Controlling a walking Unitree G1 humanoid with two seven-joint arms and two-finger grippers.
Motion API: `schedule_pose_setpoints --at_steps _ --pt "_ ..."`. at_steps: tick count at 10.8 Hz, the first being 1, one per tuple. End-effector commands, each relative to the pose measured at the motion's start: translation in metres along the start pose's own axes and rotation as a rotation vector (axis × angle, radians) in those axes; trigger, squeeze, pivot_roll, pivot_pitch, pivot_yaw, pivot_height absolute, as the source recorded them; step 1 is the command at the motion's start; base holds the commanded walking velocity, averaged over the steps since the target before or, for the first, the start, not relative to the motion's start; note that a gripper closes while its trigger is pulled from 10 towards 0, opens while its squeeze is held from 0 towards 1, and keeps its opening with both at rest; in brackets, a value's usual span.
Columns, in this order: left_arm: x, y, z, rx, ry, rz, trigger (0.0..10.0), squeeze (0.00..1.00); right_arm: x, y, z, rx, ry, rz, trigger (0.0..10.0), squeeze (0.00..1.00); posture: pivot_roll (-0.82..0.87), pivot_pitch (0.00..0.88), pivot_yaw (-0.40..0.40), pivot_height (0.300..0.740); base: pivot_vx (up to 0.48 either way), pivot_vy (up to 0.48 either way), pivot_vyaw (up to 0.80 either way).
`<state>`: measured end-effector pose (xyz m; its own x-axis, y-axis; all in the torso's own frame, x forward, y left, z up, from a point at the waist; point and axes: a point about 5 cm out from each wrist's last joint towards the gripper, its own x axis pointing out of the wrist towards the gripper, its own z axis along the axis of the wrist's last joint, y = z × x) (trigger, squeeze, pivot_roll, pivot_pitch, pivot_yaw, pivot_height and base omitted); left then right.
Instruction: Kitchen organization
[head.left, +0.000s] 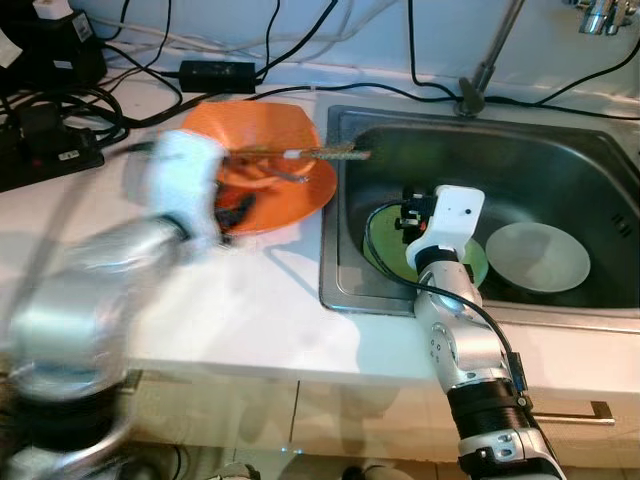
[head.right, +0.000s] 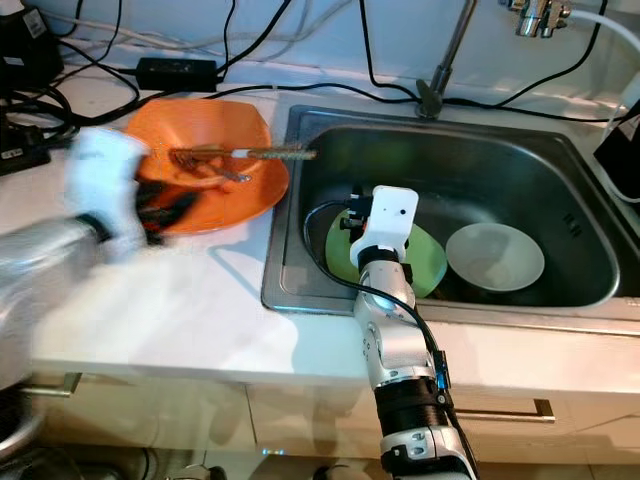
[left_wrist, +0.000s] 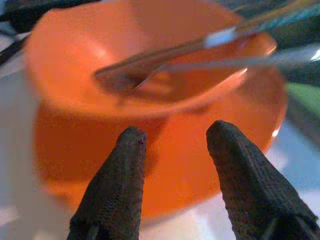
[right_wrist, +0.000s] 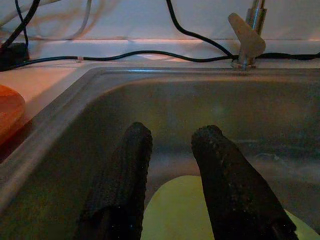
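Nearest you, the white surface (head.left: 230, 320) runs along its front edge, with the steel sink (head.right: 300, 290) set into its right half. Your right gripper (right_wrist: 170, 165) reaches over the sink's front rim, jaws apart and empty, hovering well above the green plate (right_wrist: 175, 210) on the sink floor. A white bowl (head.right: 495, 257) sits beside that plate, toward the sink's right wall.

On the surface, against the sink's left rim, you have the orange bowl (left_wrist: 135, 65) nested on an orange plate (left_wrist: 200, 165), with a fork (left_wrist: 150, 57) and what looks like a brush handle (head.left: 320, 154) lying in it, the handle jutting over the sink edge. Your left gripper (left_wrist: 175, 155), blurred in the head views, points at the bowl's near side, jaws apart, close but apparently not touching.

Along the back edge, black cables (head.left: 380, 85) and a power adapter (head.left: 216, 73) crowd the wall beside the faucet base (head.left: 470, 95).
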<state>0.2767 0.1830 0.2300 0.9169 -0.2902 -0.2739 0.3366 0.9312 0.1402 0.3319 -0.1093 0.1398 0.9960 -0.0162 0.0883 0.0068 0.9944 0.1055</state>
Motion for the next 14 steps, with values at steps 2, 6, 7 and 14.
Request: schedule_pose_setpoints --at_steps 2,6,7,14 --pt "-0.019 0.010 -0.005 0.120 -0.063 -0.079 10.0 0.00 -0.001 -0.002 -0.010 -0.012 0.047 0.011 10.0 0.00 0.07 0.083 -0.109 0.740 0.000 0.000 0.00" --pt "-0.013 0.012 -0.014 0.523 -0.228 -0.019 10.0 0.00 0.000 -0.001 -0.011 -0.016 0.047 0.024 10.0 0.00 0.06 0.080 -0.112 0.740 0.000 0.000 0.00" --pt "-0.009 0.005 -0.007 0.676 -0.305 -0.036 10.0 0.00 0.001 -0.003 -0.009 -0.017 0.042 0.021 10.0 0.00 0.06 0.080 -0.112 0.740 0.000 0.000 0.00" --pt "0.030 -0.049 -0.007 0.680 -0.480 -0.280 10.0 0.00 0.012 -0.021 0.038 -0.017 -0.108 -0.008 10.0 0.00 0.00 0.058 -0.093 0.740 0.000 0.000 0.00"
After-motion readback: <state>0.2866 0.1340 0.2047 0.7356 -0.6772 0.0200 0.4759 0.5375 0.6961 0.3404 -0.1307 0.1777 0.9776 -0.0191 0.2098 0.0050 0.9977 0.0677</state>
